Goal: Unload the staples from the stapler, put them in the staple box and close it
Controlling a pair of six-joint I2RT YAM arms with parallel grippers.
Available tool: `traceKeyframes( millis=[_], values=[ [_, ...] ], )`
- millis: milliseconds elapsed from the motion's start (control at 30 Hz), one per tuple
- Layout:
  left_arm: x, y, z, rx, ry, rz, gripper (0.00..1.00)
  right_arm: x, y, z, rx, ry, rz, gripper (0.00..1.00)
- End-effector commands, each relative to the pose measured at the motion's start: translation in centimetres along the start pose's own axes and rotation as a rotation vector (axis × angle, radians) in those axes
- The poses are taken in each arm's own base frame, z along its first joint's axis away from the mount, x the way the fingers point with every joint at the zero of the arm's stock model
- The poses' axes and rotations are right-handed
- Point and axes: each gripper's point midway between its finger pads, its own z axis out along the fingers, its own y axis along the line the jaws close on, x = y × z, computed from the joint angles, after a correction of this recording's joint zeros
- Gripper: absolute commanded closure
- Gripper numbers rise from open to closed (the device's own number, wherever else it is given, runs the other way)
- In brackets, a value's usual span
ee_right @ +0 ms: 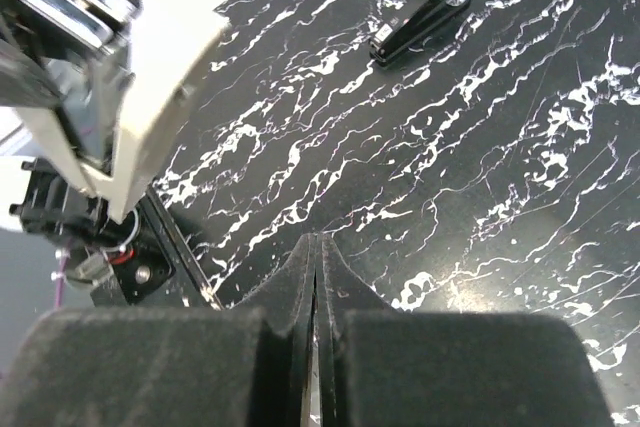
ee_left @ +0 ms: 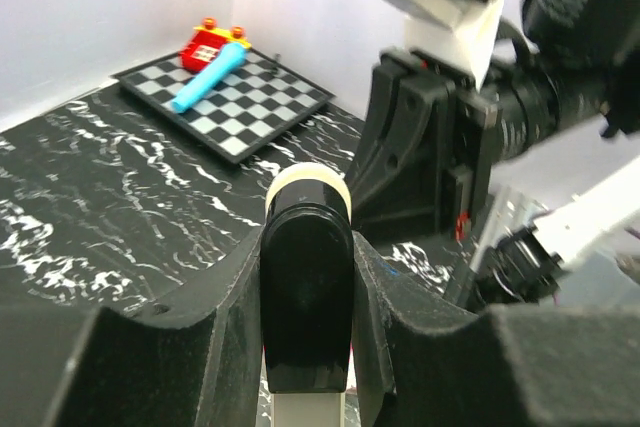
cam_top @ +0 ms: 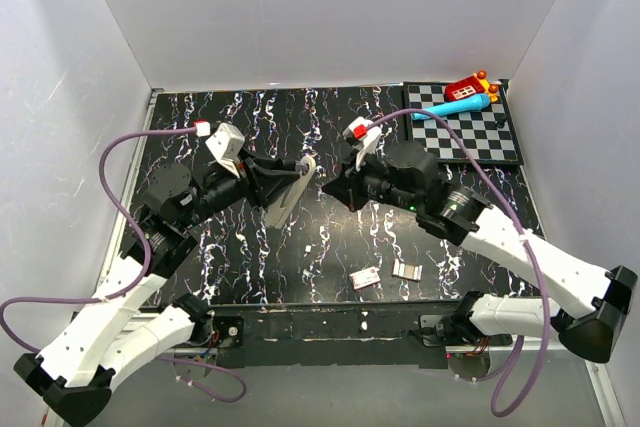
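The stapler (cam_top: 293, 195) is a slim pale piece with a black end, held tilted above the black marbled mat (cam_top: 300, 247). My left gripper (cam_top: 275, 182) is shut on it. In the left wrist view its black end (ee_left: 306, 297) fills the gap between my left gripper's (ee_left: 306, 247) pads. My right gripper (cam_top: 330, 187) hangs just right of the stapler's upper tip, fingers pressed together. In the right wrist view the right gripper (ee_right: 316, 242) is shut above the mat, and the stapler's cream side (ee_right: 165, 77) and chrome part loom at upper left.
A small red-and-white box (cam_top: 364, 277) and a silvery piece (cam_top: 407, 269) lie near the mat's front edge. A checkerboard (cam_top: 480, 137) at back right carries a blue marker (cam_top: 450, 107) and a red toy (cam_top: 470, 87). A small black object (ee_right: 420, 12) lies on the mat.
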Motion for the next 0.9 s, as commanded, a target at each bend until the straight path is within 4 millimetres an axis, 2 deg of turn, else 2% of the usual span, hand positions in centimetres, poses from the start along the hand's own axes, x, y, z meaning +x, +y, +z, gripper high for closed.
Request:
traceKeyframes(
  millis=[0,167,400,467,667,700,867],
  values=[
    [-3.5,-5.1,-1.0,0.261,-0.063,0.112,1.0,-1.5,2.5,-3.4,-0.152,0.015,-0.161,0.99],
    [-2.8,-7.2,-1.5,0.409,-0.023,0.149,1.0,-0.8,5.5,-6.2,-0.352,0.053,-0.277,0.99],
    [-2.2,-10.1,-2.5,0.614,0.02,0.137,1.0,-0.1,7.0,-8.1,-0.464,0.111,-0.336,0.99],
    [-1.9,-10.3,-2.5,0.636,0.034,0.129,1.0,-0.3,7.6,-8.5,-0.5,0.11,-0.34,0.99],
    [-1.2,-10.7,-2.4,0.686,0.071,0.105,1.0,-0.8,8.5,-8.3,-0.548,0.108,-0.341,0.99],
    [-1.7,-10.8,-2.3,0.694,0.05,0.121,1.0,-1.0,8.6,-8.2,-0.551,0.104,-0.338,0.99],
    [-1.2,-10.3,-1.6,0.684,0.057,0.109,1.0,-1.5,9.5,-7.8,-0.603,0.095,-0.314,0.99]
  ],
)
